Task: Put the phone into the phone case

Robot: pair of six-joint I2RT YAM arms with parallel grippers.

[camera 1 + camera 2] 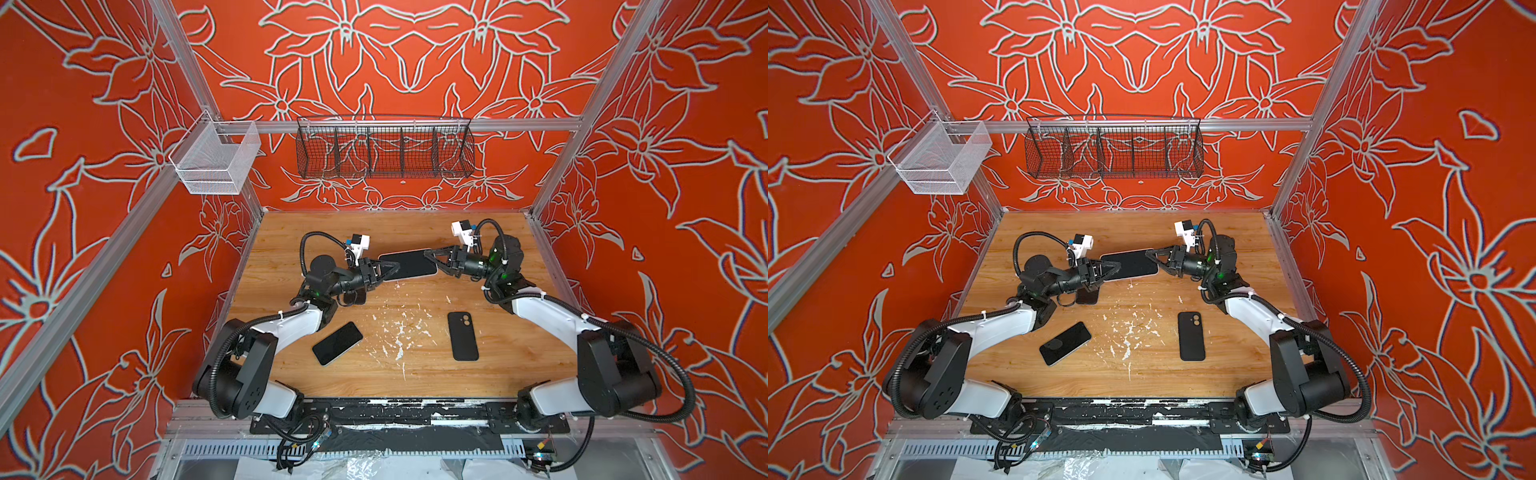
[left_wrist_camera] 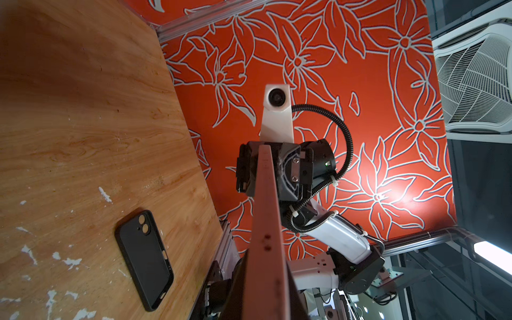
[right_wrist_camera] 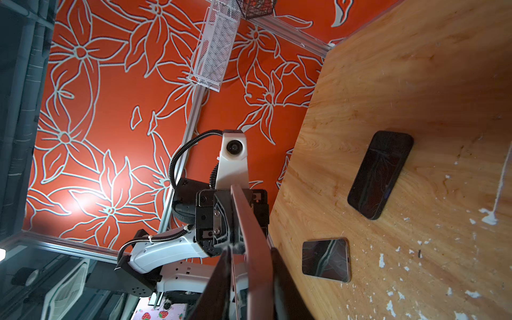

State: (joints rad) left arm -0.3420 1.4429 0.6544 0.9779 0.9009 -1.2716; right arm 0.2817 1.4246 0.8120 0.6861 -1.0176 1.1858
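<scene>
Holding a phone (image 1: 411,264) at both ends.
The left hand (image 1: 390,271) and right hand (image 1: 433,255) each pinch it; case (image 1: 462,336) lies toward worktop's (image 1: 519,357) front edge.

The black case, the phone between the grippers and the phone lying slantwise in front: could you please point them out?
black case (image 1: 463,337): in a top view, back centre.
held phone (image 1: 411,264): in a top view, dark face centre.
slanted phone (image 1: 337,343): in a top view, screen centre.
</scene>
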